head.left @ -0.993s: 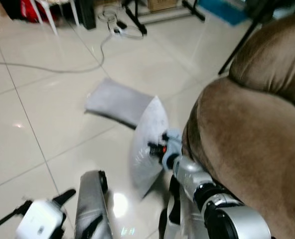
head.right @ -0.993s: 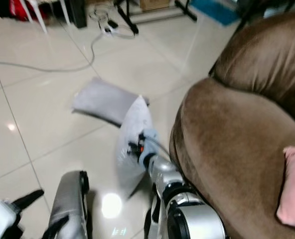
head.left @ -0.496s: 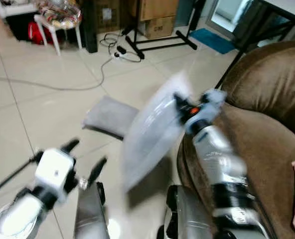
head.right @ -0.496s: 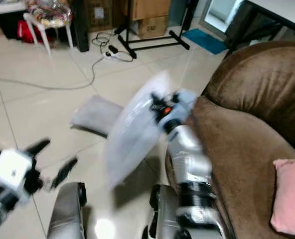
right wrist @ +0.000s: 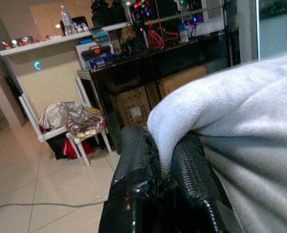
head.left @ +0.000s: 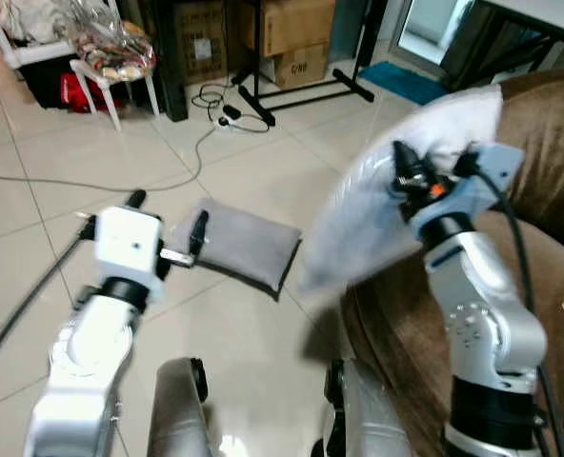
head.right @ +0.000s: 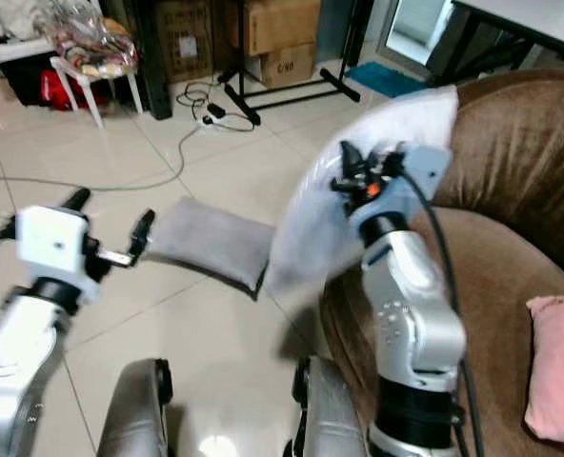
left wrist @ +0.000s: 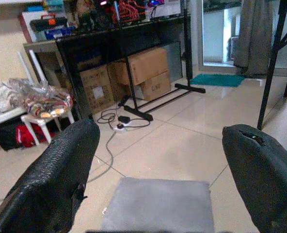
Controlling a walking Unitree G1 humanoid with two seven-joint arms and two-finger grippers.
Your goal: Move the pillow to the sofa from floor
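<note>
My right gripper (head.left: 406, 177) is shut on the edge of a white pillow (head.left: 358, 228), held up in the air beside the arm of the brown sofa (head.left: 539, 124). In the right wrist view the pillow's (right wrist: 231, 107) fabric is pinched between the two black fingers (right wrist: 138, 150). A second, grey pillow (head.left: 244, 246) lies flat on the tiled floor. My left gripper (head.left: 168, 215) is raised above the floor just left of the grey pillow, open and holding nothing. The left wrist view looks level across the room, with that grey pillow (left wrist: 158, 206) low between the spread fingers (left wrist: 56, 179).
A pink cushion (head.right: 558, 367) lies on the sofa seat. A grey cable (head.left: 101, 181) and power strip (head.left: 230, 112) run across the floor. Behind stand a black stand (head.left: 301, 90), cardboard boxes (head.left: 292, 38) and a white stool (head.left: 110, 71) piled with bags.
My right gripper has swung the white pillow up from near the floor to above the sofa arm. The left arm has risen into view. The camera has tilted upward.
</note>
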